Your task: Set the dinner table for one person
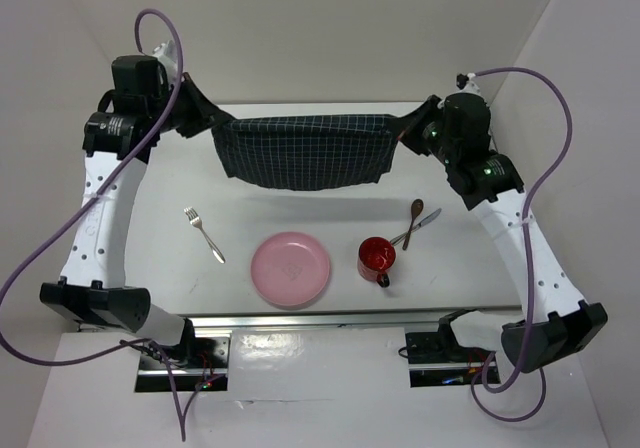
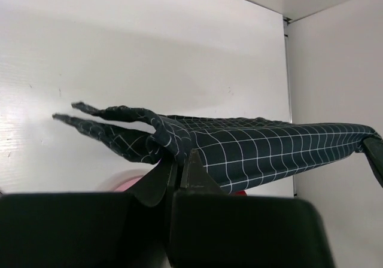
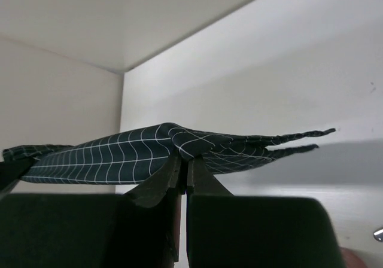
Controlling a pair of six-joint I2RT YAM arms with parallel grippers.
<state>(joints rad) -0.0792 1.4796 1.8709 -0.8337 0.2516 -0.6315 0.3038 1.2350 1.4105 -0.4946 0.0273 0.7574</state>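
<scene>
Checked cloth (image 1: 300,153) stretched between both arms.
Left gripper (image 2: 178,163) and right gripper (image 3: 182,167) each pinched shut on a cloth end; cloth hung over far side of dinner table (image 1: 330,208).

dinner table (image 1: 450,268), large flat matte-white rectangle, metal rail along near edge (lying level)

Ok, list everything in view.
table: 1, white, under everything
plate: 1, pink, near middle
fork: 1, silver, left of plate
mug: 1, red, right of plate
knife: 1, silver, beyond mug
spoon: 1, brown, crossing knife
cloth: 1, navy checked, held up over table's far side
left fingers: 2, black, shut on cloth's left end
right fingers: 2, black, shut on cloth's right end
</scene>
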